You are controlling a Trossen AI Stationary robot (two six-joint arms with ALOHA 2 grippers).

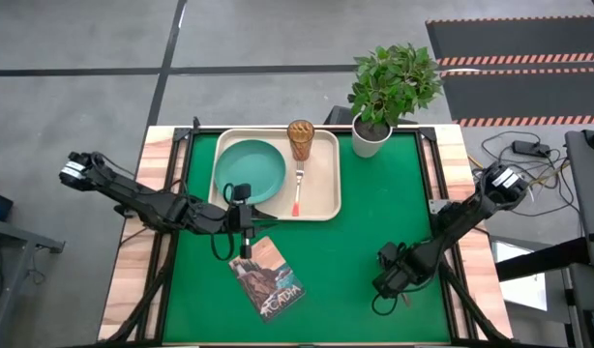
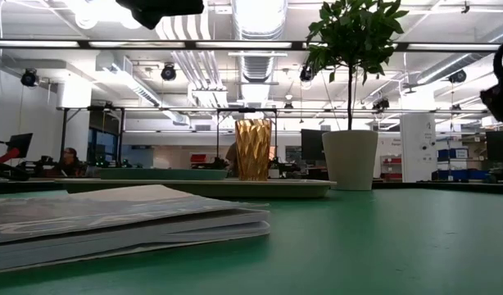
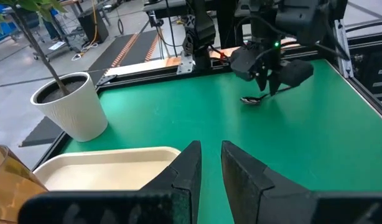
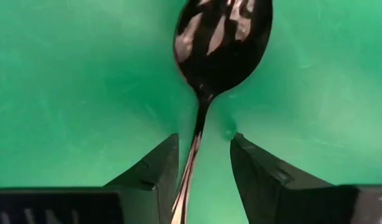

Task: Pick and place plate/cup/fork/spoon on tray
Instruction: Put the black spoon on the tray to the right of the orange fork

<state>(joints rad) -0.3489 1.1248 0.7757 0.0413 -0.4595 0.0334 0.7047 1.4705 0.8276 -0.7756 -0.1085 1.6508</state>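
The cream tray (image 1: 326, 205) lies at the far middle of the green mat. On it are the teal plate (image 1: 249, 171), the amber cup (image 1: 300, 140) and the orange-handled fork (image 1: 298, 193). The dark spoon (image 4: 222, 43) lies on the mat at the near right and also shows in the left wrist view (image 3: 251, 99). My right gripper (image 4: 204, 155) is open and points down, one finger on each side of the spoon's thin handle (image 4: 194, 146). My left gripper (image 3: 211, 163) hovers empty by the tray's near edge, open by a narrow gap. My right gripper's fingers stand on either side of the spoon's handle, just behind the bowl, coming from above and lying across it. The handle runs close along one finger (image 4: 160, 168); I cannot tell whether it touches. The spoon lies on the mat.
A white pot with a green plant (image 1: 372, 135) stands at the far right, beside the tray. A book (image 1: 266, 278) lies on the mat near my left gripper. Black frame rails run along the mat's edges.
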